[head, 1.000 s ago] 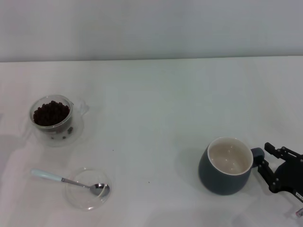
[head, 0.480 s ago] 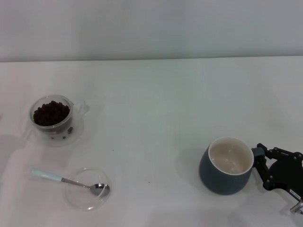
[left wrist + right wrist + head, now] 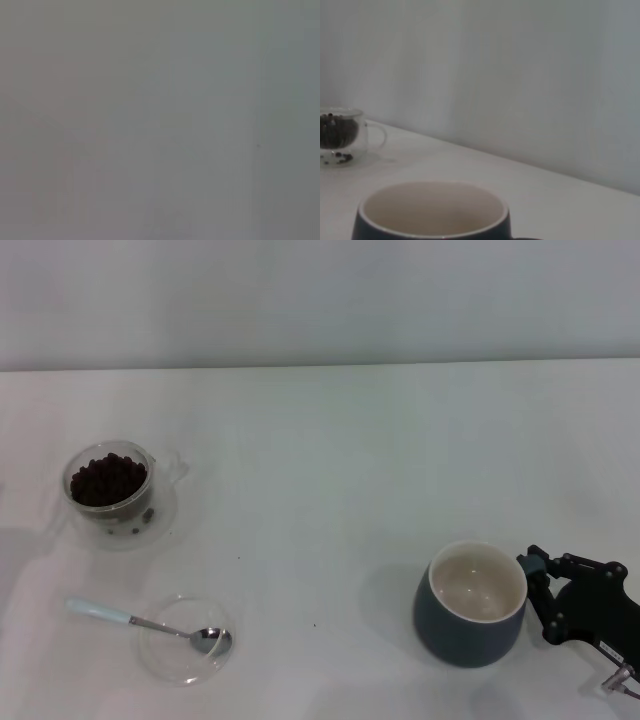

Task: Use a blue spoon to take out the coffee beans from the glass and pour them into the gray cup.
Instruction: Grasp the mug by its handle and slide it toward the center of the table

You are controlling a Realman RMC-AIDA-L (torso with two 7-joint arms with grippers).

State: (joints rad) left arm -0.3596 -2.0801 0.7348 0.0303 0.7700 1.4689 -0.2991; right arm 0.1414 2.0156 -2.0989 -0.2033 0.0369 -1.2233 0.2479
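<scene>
The gray cup (image 3: 470, 605) stands upright at the front right, its cream inside bare; its rim also shows in the right wrist view (image 3: 430, 212). My right gripper (image 3: 540, 598) is at the cup's right side, jaws closing on the handle, which they hide. The glass (image 3: 110, 485) with coffee beans (image 3: 107, 478) stands at the far left; it also shows far off in the right wrist view (image 3: 342, 135). The blue spoon (image 3: 100, 612) lies at the front left, its bowl resting in a flat clear dish (image 3: 165, 665). My left gripper is out of view.
The glass stands right on the table, a few beans showing in its clear base. White tabletop (image 3: 320, 490) spreads between the glass and the cup. A pale wall runs along the back. The left wrist view shows only plain grey.
My right gripper has moved left up to the cup's handle. The cup has shifted slightly left and toward me. The glass, spoon and dish have not moved.
</scene>
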